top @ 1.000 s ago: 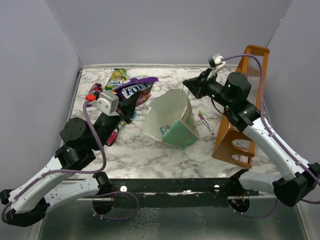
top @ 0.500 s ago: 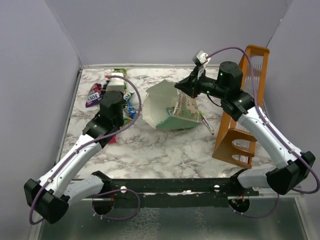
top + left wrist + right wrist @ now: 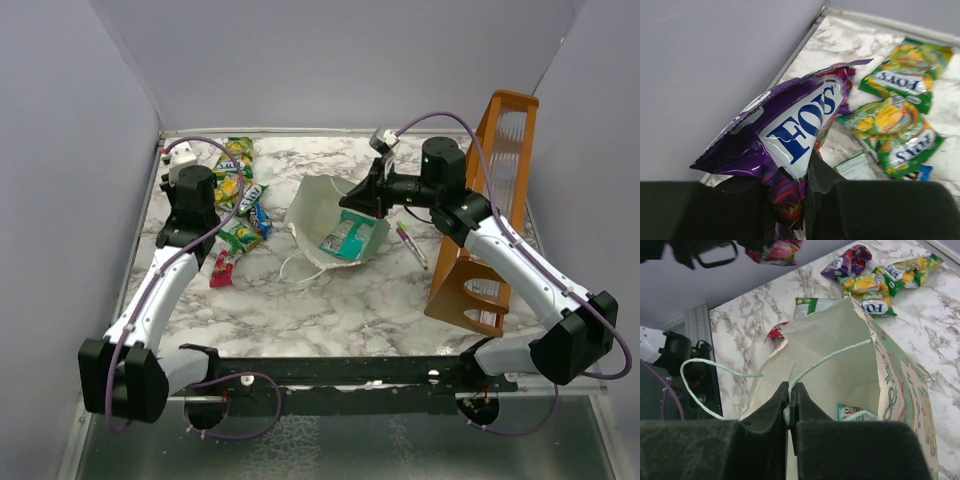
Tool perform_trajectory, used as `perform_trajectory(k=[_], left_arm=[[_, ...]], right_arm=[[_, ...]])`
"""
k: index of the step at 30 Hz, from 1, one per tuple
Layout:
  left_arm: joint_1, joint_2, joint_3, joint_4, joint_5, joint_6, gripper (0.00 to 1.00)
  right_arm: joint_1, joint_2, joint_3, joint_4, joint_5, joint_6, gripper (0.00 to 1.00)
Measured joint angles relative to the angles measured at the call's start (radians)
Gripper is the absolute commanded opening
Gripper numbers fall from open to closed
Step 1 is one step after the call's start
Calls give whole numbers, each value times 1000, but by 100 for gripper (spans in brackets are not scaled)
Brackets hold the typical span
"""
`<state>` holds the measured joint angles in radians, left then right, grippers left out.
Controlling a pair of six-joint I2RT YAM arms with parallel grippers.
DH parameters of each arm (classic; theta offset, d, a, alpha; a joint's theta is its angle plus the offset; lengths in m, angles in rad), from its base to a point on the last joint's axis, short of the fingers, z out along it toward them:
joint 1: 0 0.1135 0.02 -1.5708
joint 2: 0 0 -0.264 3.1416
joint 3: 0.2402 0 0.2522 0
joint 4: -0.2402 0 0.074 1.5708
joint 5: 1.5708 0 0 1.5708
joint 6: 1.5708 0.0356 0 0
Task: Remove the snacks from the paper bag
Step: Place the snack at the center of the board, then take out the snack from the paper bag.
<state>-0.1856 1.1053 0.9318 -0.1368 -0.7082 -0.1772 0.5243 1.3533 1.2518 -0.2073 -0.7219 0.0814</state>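
The paper bag (image 3: 318, 205) lies tipped over at mid-table, its cream inside showing. My right gripper (image 3: 352, 198) is shut on one thin loop handle (image 3: 832, 357) above the bag's mouth (image 3: 820, 355). A teal packet (image 3: 850, 411) sits deep inside the bag. My left gripper (image 3: 192, 190) is at the far left, shut on a purple packet (image 3: 790, 125) that sticks out past the fingers. Other snacks lie on the marble beside it: green-yellow packets (image 3: 235, 152) (image 3: 897, 82) (image 3: 895, 135), a green one (image 3: 240, 237) and a red one (image 3: 221, 268).
A tall orange-brown wooden rack (image 3: 480, 230) stands at the right, behind my right arm. Two thin pens (image 3: 410, 243) lie between the bag and the rack. The grey side wall (image 3: 715, 60) is close to my left gripper. The bag's other handle (image 3: 297, 266) trails on the table.
My left arm has swung left from beside the bag towards the side wall, carrying the purple packet. My right gripper has pulled the handle left, and the bag has tipped lower.
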Motion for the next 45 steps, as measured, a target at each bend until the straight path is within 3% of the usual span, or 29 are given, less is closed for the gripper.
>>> perform_trajectory(k=[3, 7, 11, 15, 19, 25, 30, 36, 41, 45], left_arm=[[54, 109, -10, 36, -6, 2, 0], [170, 267, -12, 32, 64, -66, 42], [264, 342, -12, -27, 174, -171, 59], [283, 326, -12, -47, 288, -233, 84], [280, 242, -29, -51, 399, -267, 93], [255, 39, -87, -37, 606, -273, 93], [164, -42, -84, -46, 788, -253, 83], [61, -136, -10, -88, 1043, -223, 84], [-26, -401, -119, 60, 1308, -225, 83], [-53, -525, -161, 97, 1445, -206, 74]], right_arm=[[0, -11, -19, 30, -52, 12, 2], [0, -21, -47, 63, -156, 19, 2], [0, -34, -97, 107, -266, 27, 2], [0, -39, -140, 148, -372, 37, 2], [11, -39, -168, 166, -455, 37, 2], [32, -72, -236, 210, -494, 49, 2], [34, -89, -252, 256, -504, 53, 2], [37, -114, -308, 333, -522, 80, 2], [46, -135, -343, 378, -521, 103, 2], [60, -145, -348, 396, -463, 121, 2]])
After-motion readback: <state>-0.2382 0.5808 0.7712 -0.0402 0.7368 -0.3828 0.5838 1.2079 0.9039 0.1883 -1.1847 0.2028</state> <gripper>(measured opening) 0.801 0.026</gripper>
